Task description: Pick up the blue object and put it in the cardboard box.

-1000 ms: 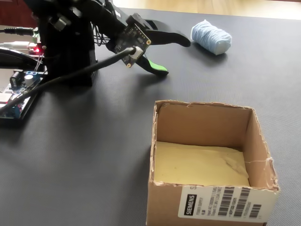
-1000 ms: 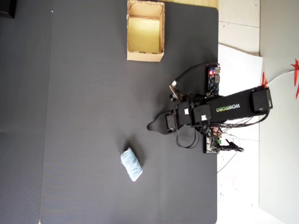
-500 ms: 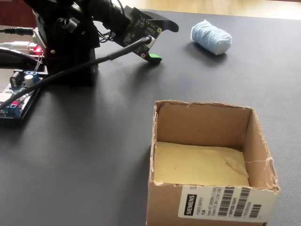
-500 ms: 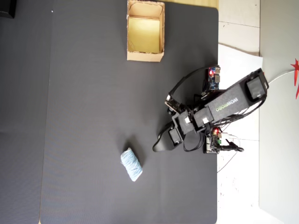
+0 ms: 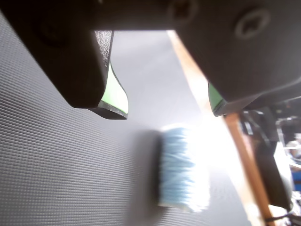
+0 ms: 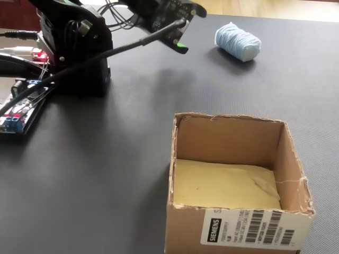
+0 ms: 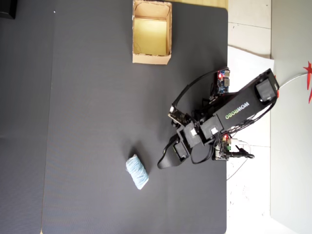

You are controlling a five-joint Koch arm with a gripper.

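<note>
Bundle (image 7: 137,171) on mat (image 7: 87,122), hand (image 7: 165,162) just beside — box (image 7: 151,58) well apart

Black arm (image 7: 234,109) (green-lined fingertips (image 5: 114,96)), WOWROBO lettering.

A dark grey ribbed mat (image 7: 97,122) covers nearly the whole worktop — in the overhead view its right edge gives way to a white surface (image 7: 248,68) and a pale grey floor (image 7: 292,146). In the fixed view a strip of light wood (image 6: 275,8) runs behind the mat — brightly lit.
</note>
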